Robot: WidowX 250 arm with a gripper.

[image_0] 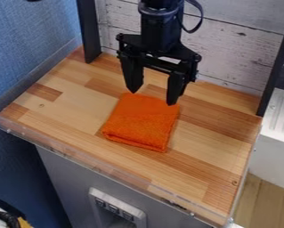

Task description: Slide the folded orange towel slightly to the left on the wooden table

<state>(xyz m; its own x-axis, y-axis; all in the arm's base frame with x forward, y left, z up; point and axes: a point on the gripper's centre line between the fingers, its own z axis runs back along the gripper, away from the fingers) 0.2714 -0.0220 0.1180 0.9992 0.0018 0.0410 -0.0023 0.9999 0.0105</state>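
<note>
An orange cloth (141, 122), folded into a rough square, lies flat on the wooden counter (206, 178) near its middle. Over the cloth's far edge hangs the black gripper (152, 97), pointing down from the top of the view. Its two fingers are spread wide apart, one by the cloth's far left corner and the other by its far right corner. Nothing is held between them. Whether the fingertips touch the cloth, I cannot tell.
A clear low rim (102, 168) runs along the counter's front and left edges. Black posts (88, 31) stand at the back left and on the right. Behind the counter rises a whitewashed plank wall (239, 49); a blue wall is on the left.
</note>
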